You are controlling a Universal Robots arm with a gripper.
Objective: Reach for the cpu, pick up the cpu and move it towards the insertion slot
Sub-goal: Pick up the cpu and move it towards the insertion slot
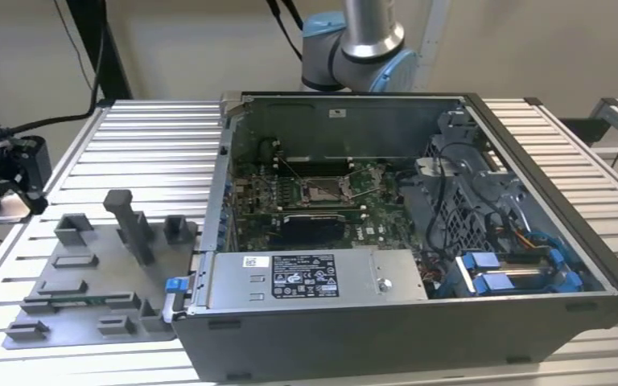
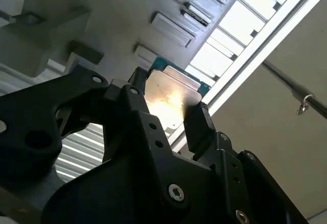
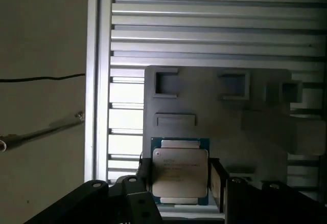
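Observation:
My gripper (image 1: pixel 9 201) hangs at the exterior view's far left, over the table's edge, shut on the cpu (image 1: pixel 9 211). In both wrist views the black fingers (image 2: pixel 196 119) clamp two opposite edges of the cpu (image 2: pixel 171 93), a thin square chip with a silvery face on a green rim (image 3: pixel 180 170). It is held in the air above the slatted table, off the grey fixture plate (image 3: pixel 219 111). The insertion slot (image 1: pixel 325 190), a square socket with a shiny metal frame, lies on the green board inside the open computer case (image 1: pixel 417 322), well to the exterior view's right of the gripper.
The grey fixture plate (image 1: pixel 84 281) with its blocks and posts (image 1: pixel 132 225) lies between the gripper and the case. A black rectangular recess (image 1: pixel 309 229) sits just in front of the slot. The case wall (image 1: pixel 223 161) rises beside the plate. The arm's base (image 1: pixel 357 48) stands behind the case.

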